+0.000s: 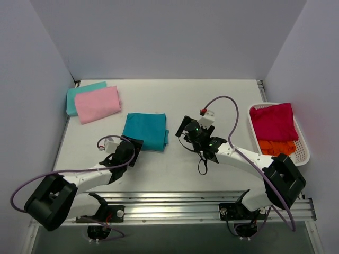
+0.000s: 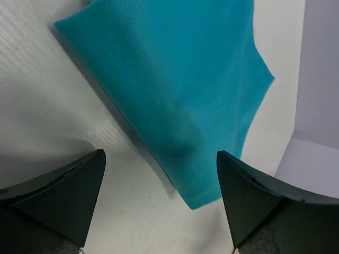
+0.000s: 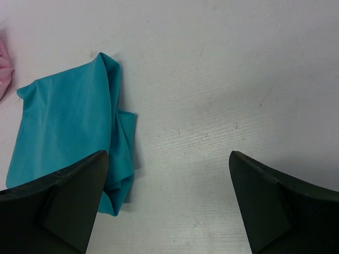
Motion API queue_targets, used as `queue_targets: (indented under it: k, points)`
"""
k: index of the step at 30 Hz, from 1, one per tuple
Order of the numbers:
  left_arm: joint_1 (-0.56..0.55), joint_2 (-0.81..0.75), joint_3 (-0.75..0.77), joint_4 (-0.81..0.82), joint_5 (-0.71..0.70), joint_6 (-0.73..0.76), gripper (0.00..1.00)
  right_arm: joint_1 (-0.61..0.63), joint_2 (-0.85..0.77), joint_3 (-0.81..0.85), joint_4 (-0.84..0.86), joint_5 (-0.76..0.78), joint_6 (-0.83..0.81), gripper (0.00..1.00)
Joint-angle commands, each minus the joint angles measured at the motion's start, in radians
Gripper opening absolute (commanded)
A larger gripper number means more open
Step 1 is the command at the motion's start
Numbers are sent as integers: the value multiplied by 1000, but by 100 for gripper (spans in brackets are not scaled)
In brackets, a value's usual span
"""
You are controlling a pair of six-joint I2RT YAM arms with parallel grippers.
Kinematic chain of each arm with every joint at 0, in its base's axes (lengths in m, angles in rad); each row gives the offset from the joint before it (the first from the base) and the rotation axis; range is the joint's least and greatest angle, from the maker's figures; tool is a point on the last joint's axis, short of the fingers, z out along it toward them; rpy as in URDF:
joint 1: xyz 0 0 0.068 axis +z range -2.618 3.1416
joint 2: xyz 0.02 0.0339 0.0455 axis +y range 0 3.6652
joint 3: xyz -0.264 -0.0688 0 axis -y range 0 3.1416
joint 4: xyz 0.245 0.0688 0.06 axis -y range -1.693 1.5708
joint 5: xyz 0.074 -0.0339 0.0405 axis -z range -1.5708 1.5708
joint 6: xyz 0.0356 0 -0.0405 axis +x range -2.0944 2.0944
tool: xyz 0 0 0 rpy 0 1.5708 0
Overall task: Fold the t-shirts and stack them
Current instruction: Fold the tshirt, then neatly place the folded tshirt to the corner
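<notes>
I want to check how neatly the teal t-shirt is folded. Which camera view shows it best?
The top external view: the whole teal t-shirt lies there as a folded rectangle. The left wrist view shows only a close-up part of it. The right wrist view shows its bunched edge, partly hidden.

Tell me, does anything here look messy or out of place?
Slightly. The deep teal shirt lies folded alone mid-table, one edge rumpled with layers poking out. The pink shirt sits skewed on the pale aqua shirt beneath it.
</notes>
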Motion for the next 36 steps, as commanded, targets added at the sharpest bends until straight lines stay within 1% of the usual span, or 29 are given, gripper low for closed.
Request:
queue_targets:
  k: [1, 7, 10, 12, 13, 14, 15, 16, 17, 18, 19, 21, 22, 23, 24, 25, 26, 27, 28, 29, 30, 31, 32, 33, 36]
  points:
    - [23, 145, 74, 176, 11, -46, 94, -6, -71, -13, -26, 57, -16, 93]
    - [87, 330, 139, 308, 61, -26, 94, -37, -113, -30, -17, 42, -39, 93]
    - [129, 461, 186, 360, 98, -18, 94, -57, -116, -31, -13, 25, -53, 93]
    - [164, 522, 226, 397, 163, -9, 95, -72, -111, -31, -9, 12, -56, 93]
    - [175, 587, 237, 473, 189, 23, 92, -75, -110, -33, -5, 8, -57, 93]
    - [187, 626, 249, 533, 257, 47, 55, -80, -108, -33, -3, 5, -57, 93]
    - [202, 663, 286, 575, 300, 66, 31, -89, -108, -34, -3, -1, -56, 93]
    - [237, 731, 311, 602, 342, 69, 5, -92, -110, -39, 1, -15, -57, 93]
    - [253, 764, 338, 598, 377, 71, 3, -95, -113, -40, 4, -21, -57, 93]
    - [268, 790, 372, 584, 432, 83, 2, -101, -116, -43, 7, -26, -53, 93]
    - [299, 834, 456, 520, 471, 125, 2, -103, -128, -50, 15, -32, -53, 93]
    - [319, 862, 551, 425, 529, 190, 2, -106, -139, -60, 26, -47, -50, 93]
    - [330, 873, 600, 323, 537, 262, 2, -107, -152, -62, 23, -47, -48, 93]
    - [342, 872, 677, 279, 530, 296, 2, -107, -159, -68, 27, -54, -47, 93]
    - [350, 870, 718, 239, 523, 339, 2, -106, -165, -71, 32, -58, -48, 93]
    - [357, 862, 764, 142, 516, 423, 2, -110, -177, -73, 32, -61, -50, 93]
    - [373, 859, 854, 103, 510, 469, 2, -110, -183, -74, 32, -61, -50, 93]
    - [382, 862, 921, -30, 511, 524, 2, -112, -191, -76, 30, -63, -51, 93]
    - [393, 878, 991, -95, 513, 613, 2, -112, -203, -79, 30, -64, -53, 93]
    - [412, 882, 1101, -139, 513, 652, 2, -112, -209, -82, 33, -67, -53, 93]
    - [425, 888, 1160, -251, 517, 695, 2, -112, -220, -88, 40, -78, -51, 93]
    - [439, 904, 1218, -307, 513, 756, 2, -113, -226, -91, 41, -83, -53, 93]
    - [449, 908, 1266, -347, 510, 785, 2, -115, -231, -94, 44, -87, -53, 93]
    - [471, 913, 1350, -423, 508, 814, 2, -117, -238, -102, 49, -95, -53, 93]
    - [502, 918, 1479, -520, 445, 906, 2, -120, -252, -112, 53, -107, -50, 93]
